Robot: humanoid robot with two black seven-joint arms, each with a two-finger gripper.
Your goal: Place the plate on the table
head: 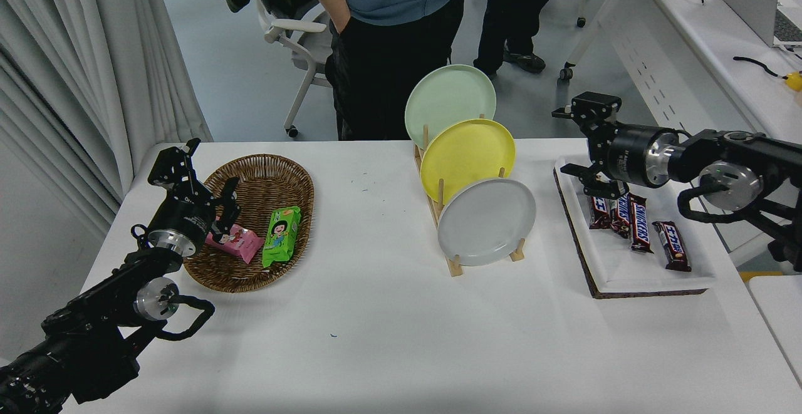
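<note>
Pale grey plate (487, 222) stands upright above the table (388, 326).

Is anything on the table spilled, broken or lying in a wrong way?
Nothing stands out. The grey plate stands on edge in the wooden rack with the yellow and green plates. The chocolate bars lie in their tray, the snacks in the basket.

Green plate (448, 102) partly behind yellow plate (467, 156)
</note>
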